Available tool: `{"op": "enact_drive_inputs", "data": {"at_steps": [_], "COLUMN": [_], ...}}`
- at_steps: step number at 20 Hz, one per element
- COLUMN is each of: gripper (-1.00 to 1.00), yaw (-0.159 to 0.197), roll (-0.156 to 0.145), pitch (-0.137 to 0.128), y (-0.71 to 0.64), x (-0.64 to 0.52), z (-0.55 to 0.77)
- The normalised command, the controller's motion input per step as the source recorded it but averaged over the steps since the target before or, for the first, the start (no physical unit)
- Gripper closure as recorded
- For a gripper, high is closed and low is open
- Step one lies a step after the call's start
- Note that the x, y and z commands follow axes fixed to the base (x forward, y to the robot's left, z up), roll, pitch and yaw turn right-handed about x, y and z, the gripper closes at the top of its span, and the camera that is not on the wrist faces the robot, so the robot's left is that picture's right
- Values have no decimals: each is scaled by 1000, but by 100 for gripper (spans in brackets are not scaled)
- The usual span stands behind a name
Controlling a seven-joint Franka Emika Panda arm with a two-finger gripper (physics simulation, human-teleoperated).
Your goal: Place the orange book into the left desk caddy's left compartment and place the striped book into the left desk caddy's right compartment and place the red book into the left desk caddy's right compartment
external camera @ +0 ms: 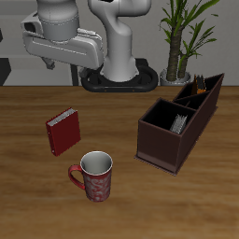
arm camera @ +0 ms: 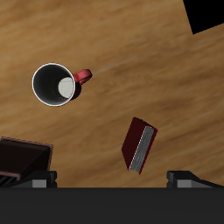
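The arm is hovering high over the table's far side, wrist camera pointing straight down. The gripper's fingertips are barely showing in the wrist view — whether apart or together cannot be told.

The red book (external camera: 63,132) is standing upright on the table (external camera: 121,205), just behind the mug (external camera: 94,176) — well apart from the left desk caddy (external camera: 177,126), whose sections are holding the striped book (external camera: 179,122) and the orange book (external camera: 197,90).

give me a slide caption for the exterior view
Dark red book stands upright on the wooden table behind a red mug, with the dark brown desk caddy already holding striped and orange books.
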Motion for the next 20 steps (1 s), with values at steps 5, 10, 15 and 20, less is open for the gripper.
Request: {"op": "enact_drive_inputs", "data": {"at_steps": [5, 10, 15, 20], "gripper": [-100, -100, -100, -100], "yaw": [2, -8, -15, -34], "roll": [-14, 8, -11, -85], "pitch": [16, -11, -90, -200], "y": [-588, -356, -46, 18], "x": [11, -61, -174, -313], "z": [-4, -236, -247, -240]}}
